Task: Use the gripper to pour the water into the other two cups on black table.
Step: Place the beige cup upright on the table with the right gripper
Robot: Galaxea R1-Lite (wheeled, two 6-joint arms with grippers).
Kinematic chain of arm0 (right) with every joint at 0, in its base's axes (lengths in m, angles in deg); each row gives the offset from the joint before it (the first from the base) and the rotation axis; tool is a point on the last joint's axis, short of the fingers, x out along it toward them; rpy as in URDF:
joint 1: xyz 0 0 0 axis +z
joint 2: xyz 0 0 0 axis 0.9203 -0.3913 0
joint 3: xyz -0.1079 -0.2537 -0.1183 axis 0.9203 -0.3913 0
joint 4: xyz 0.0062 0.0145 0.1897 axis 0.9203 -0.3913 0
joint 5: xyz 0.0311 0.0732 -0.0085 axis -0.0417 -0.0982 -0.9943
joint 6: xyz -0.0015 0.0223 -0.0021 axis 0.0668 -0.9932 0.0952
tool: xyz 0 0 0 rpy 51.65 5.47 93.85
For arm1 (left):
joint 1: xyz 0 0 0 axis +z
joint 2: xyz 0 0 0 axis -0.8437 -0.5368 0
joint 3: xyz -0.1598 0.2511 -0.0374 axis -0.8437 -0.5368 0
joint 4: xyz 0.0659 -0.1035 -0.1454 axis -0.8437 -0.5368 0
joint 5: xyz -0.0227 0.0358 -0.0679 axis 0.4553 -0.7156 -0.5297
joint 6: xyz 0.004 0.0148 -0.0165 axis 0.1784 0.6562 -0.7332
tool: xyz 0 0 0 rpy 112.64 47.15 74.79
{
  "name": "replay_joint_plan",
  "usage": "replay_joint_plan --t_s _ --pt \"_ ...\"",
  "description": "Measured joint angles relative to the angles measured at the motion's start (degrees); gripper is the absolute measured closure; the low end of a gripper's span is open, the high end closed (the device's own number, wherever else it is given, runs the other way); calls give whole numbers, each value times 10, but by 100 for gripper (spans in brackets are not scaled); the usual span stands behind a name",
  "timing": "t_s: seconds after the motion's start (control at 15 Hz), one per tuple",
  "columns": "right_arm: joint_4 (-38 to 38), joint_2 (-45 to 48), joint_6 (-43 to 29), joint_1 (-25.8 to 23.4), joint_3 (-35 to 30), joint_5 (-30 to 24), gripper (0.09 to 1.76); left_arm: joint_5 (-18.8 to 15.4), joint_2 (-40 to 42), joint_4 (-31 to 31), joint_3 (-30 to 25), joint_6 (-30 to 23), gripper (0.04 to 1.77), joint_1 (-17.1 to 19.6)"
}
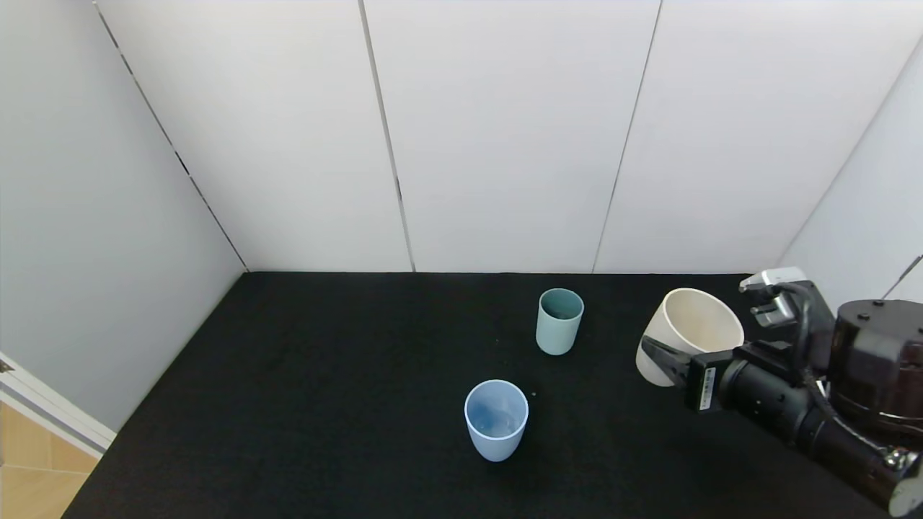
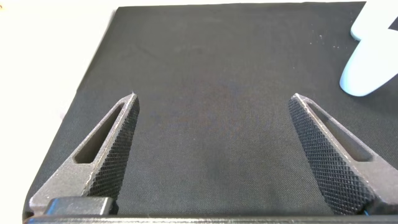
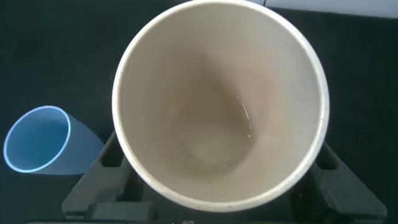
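Note:
My right gripper [image 1: 672, 355] is shut on the wide cream-beige cup [image 1: 692, 333] and holds it at the right side of the black table [image 1: 324, 404], tilted a little toward the right. The right wrist view looks into this cup [image 3: 217, 106]; a little water lies at its bottom. The light blue cup [image 1: 496, 419] stands upright at the front centre and also shows in the right wrist view [image 3: 38, 140]. The slimmer teal-green cup [image 1: 559, 321] stands upright farther back, left of the cream cup. My left gripper [image 2: 214, 97] is open and empty over bare table.
White wall panels [image 1: 505, 137] close the table at the back and on both sides. A pale blue cup [image 2: 370, 59] shows at the edge of the left wrist view. The table's left edge [image 1: 155, 389] meets the grey wall.

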Motion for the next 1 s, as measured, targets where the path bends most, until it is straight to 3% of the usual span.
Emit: replay_joint_plan --t_s 0.2,0.87,1.0 --pt "44 -56 -3 0 -23 -4 58 0 0 0 0 0 9 0" --pt "74 -154 -3 -12 -34 -4 58 0 0 0 0 0 9 -1" --pt "111 -182 -3 -12 -36 -3 58 0 0 0 0 0 9 -1"
